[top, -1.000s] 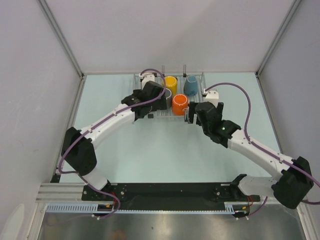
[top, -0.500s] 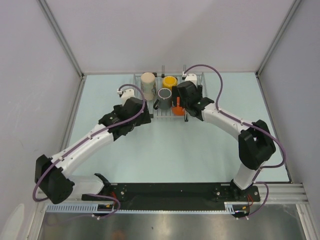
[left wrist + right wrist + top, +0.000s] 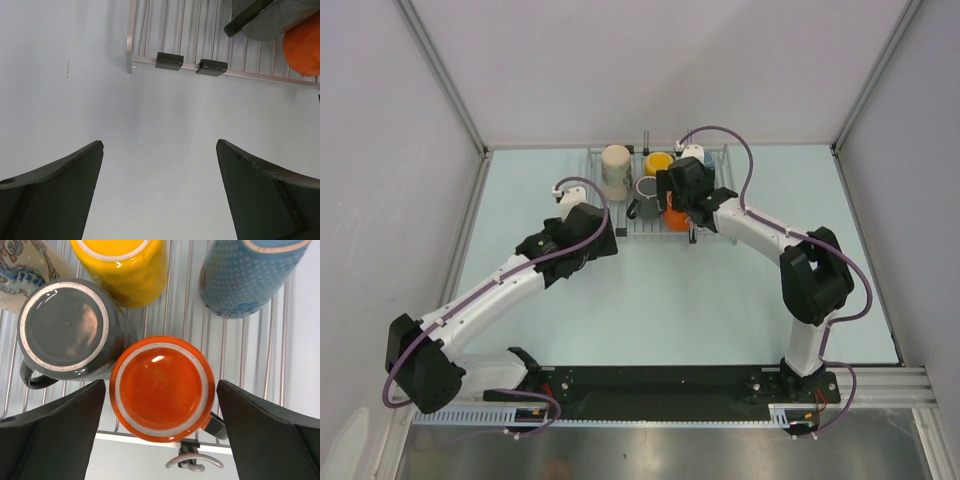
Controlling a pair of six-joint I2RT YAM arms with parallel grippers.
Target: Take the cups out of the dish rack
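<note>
Rack (image 3: 720, 165) at middle of bench (image 3: 60, 100) far edge, five cups on it: orange cup (image 3: 162, 390) bottom-up by its near rail, grey cup (image 3: 65, 330) just left of it, yellow cup (image 3: 122, 265) and blue cup (image 3: 250, 275) behind, cream cup (image 3: 615, 170) toward the far-left corner. Right claw (image 3: 160, 384) hangs over orange cup, fingers apart, one each side. Left claw (image 3: 159, 145) apart, empty, over bare bench just nearward of rack's left end.

Pale blue-green table (image 3: 650, 300) enclosed by plain grey walls (image 3: 660, 70).
</note>
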